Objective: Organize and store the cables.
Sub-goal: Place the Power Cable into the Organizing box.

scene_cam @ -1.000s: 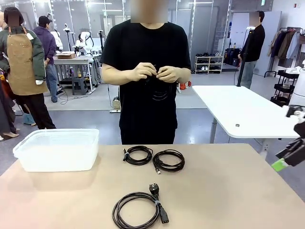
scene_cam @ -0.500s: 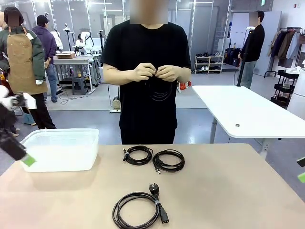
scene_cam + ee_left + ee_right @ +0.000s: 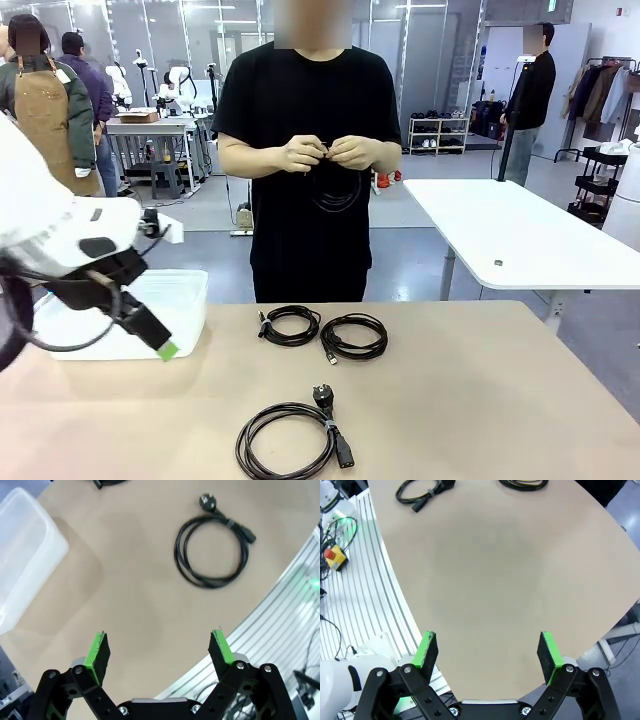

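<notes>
Three cables lie coiled on the tan table [image 3: 480,400]: two small coils [image 3: 292,325] [image 3: 353,337] side by side in the middle and a thicker power cord coil [image 3: 290,438] near the front. The person across the table holds another cable [image 3: 335,190] in both hands. My left gripper [image 3: 160,345] hangs open in front of the plastic container [image 3: 120,310]. In the left wrist view that gripper [image 3: 159,650] is open and empty, with the power cord coil [image 3: 212,552] ahead. My right gripper [image 3: 487,652] is open over bare table, the power cord [image 3: 422,492] far off.
The clear plastic container [image 3: 22,555] stands at the table's left rear. A white table [image 3: 520,235] stands beyond the right far corner. The ribbed base and an emergency stop button [image 3: 332,557] lie beside the table's front edge.
My left arm has swung in from the left edge over the table, in front of the container. The right gripper has left the front view. The person keeps handling the cable.
</notes>
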`<action>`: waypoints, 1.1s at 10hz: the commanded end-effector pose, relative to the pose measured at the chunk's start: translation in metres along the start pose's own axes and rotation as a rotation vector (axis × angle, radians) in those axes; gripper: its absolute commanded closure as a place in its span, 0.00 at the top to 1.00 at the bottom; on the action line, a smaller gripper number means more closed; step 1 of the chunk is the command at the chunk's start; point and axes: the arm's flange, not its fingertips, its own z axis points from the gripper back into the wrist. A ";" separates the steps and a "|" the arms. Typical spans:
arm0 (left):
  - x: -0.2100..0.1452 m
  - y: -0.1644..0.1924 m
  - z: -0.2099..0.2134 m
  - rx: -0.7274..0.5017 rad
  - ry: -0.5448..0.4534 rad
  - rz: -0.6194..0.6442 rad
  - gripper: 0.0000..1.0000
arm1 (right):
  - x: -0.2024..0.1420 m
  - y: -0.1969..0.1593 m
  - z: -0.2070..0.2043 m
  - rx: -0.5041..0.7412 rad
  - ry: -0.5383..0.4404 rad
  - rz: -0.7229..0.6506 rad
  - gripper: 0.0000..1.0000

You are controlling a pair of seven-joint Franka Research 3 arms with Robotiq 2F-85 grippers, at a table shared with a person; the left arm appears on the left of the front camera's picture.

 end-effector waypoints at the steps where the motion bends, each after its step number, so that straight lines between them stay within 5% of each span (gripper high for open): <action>1: -0.009 0.009 0.010 -0.019 0.022 -0.013 1.00 | -0.005 0.011 -0.018 0.025 -0.059 0.025 1.00; 2: -0.009 0.009 0.010 -0.019 0.022 -0.013 1.00 | 0.000 0.000 0.000 0.000 0.000 0.000 1.00; 7: -0.006 0.012 0.008 -0.016 0.012 0.007 1.00 | 0.000 0.000 0.000 0.000 0.000 0.000 1.00; 8: 0.007 -0.010 0.003 0.050 0.046 0.116 1.00 | 0.000 0.000 0.000 0.000 0.000 0.000 1.00; 11: 0.063 -0.077 -0.024 0.099 0.204 0.072 1.00 | 0.000 0.000 0.000 0.000 0.000 0.000 1.00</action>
